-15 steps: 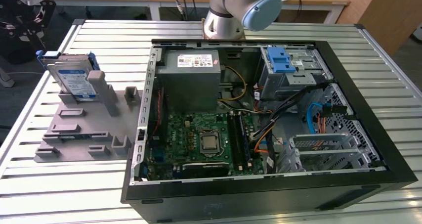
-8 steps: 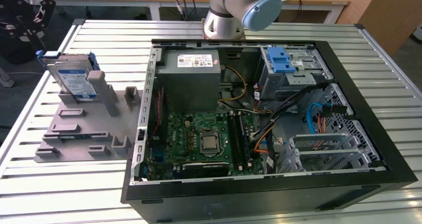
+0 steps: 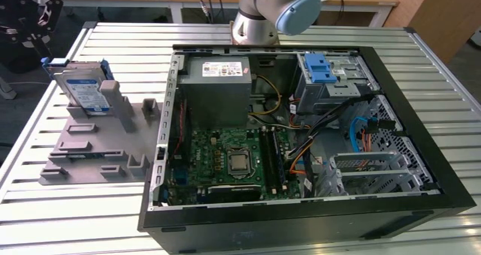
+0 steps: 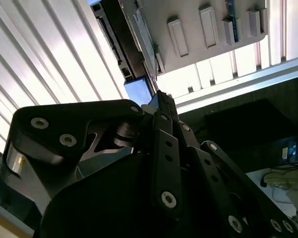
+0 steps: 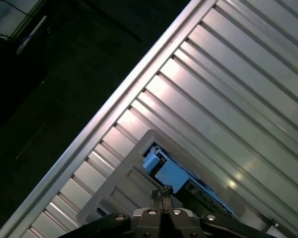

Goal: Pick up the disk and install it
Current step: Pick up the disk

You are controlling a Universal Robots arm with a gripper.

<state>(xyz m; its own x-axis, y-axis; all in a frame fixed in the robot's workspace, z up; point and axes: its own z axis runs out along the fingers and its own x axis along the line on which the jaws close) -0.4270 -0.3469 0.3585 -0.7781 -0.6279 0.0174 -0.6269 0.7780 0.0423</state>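
The disk (image 3: 83,89) is a silver-grey drive with a blue and white label in a blue bracket. It stands on edge in the grey plastic fixture (image 3: 90,148), at the exterior view's left of the open computer case (image 3: 301,221). In the first wrist view my gripper (image 5: 161,194) hangs well above the disk (image 5: 170,174), apart from it. Its fingertips are closed together with nothing between them. The second wrist view has the dark gripper (image 4: 159,101) linkage in front, with the disk (image 4: 121,44) and the fixture (image 4: 213,29) beyond it.
Inside the case are a green motherboard (image 3: 225,153), a grey power supply (image 3: 218,77), a silver drive cage with a blue latch (image 3: 321,69) and loose cables (image 3: 353,131). All of this rests on a ribbed metal table (image 3: 83,215). The arm's base (image 3: 259,24) stands behind the case.
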